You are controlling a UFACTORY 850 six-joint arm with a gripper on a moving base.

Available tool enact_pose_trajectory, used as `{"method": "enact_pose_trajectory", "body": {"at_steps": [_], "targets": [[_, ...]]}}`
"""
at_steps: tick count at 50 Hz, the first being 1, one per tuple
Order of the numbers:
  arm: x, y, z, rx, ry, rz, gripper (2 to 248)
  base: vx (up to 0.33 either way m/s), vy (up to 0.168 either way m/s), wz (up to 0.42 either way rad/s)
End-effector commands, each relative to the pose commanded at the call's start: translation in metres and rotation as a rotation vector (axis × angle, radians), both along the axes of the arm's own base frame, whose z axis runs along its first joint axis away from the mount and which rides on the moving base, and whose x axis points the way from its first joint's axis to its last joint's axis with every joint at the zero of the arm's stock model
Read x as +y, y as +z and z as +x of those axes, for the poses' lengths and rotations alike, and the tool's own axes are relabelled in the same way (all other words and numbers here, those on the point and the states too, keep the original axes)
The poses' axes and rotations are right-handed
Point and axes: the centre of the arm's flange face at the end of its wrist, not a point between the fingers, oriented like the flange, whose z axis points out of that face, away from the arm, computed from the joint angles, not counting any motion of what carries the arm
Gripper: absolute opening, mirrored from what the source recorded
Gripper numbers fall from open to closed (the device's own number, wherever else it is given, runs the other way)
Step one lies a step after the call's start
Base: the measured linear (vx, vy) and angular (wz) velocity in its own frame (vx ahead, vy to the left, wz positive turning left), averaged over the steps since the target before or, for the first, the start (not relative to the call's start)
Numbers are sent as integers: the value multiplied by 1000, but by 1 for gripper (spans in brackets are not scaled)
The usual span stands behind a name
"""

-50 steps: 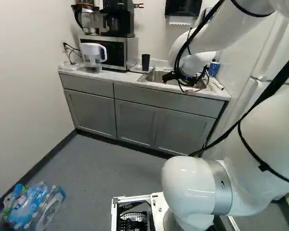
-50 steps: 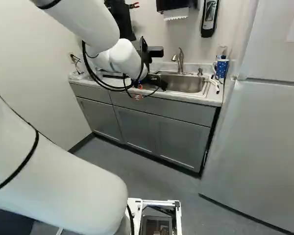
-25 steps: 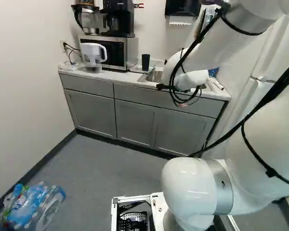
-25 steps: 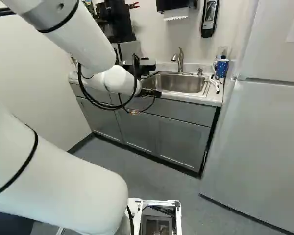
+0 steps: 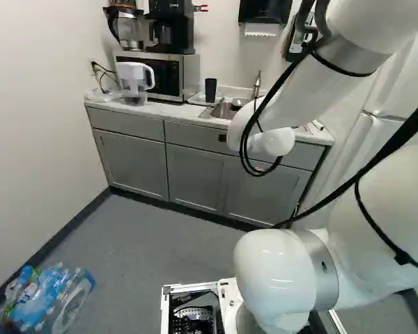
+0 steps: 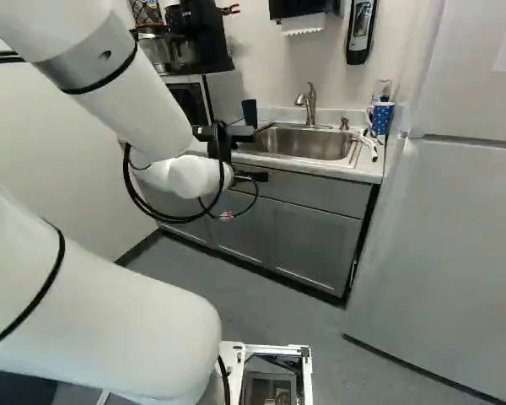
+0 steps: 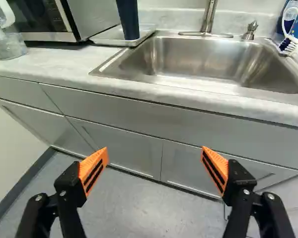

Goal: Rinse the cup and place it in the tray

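Fingers (image 7: 93,169), one pair, orange-padded: spread wide, nothing between them, touching nothing; gripper (image 7: 155,157) out in front of the cabinets (image 7: 119,148). Cup (image 7: 128,21), one, dark: upright in the tray (image 7: 104,37), near its front corner on the sink side. Sink (image 7: 188,53), one: just beside the tray. Rinsing: cannot be told. Step, as judged: retreat, the cup being in place. Best handling: keep the fingers spread, back straight away from the counter (image 7: 59,58), swing only once well clear of cup and faucet (image 7: 209,17).
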Motion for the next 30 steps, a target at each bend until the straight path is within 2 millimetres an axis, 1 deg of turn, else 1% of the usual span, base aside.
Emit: {"method": "enact_pose_trajectory", "body": {"at_steps": [14, 30], "targets": [[10, -21, -20, -44, 28, -6, 247, 0, 0, 0], [18, -38, -40, -83, 54, -11, 247, 0, 0, 0]]}}
